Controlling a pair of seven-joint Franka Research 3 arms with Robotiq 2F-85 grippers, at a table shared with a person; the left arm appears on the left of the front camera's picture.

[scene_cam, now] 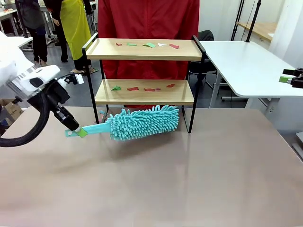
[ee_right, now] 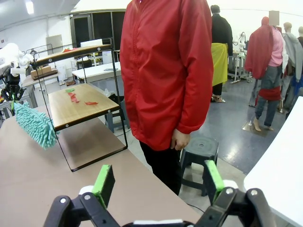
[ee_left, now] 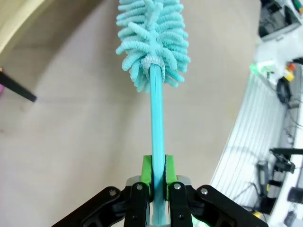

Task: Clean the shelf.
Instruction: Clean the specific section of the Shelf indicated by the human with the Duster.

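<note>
The shelf [scene_cam: 142,99] is standing at the table's far edge, its two light wooden boards in a thin black frame carrying coloured paper scraps [scene_cam: 149,45]. The left gripper [scene_cam: 79,131] is pinching a teal microfiber duster [scene_cam: 144,122] by its handle. The right gripper [ee_right: 157,179] is hanging spread wide.

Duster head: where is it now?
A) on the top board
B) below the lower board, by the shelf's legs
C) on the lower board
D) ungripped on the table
B: the left gripper holds the duster with its head lower than the shelf's lower board.
</note>
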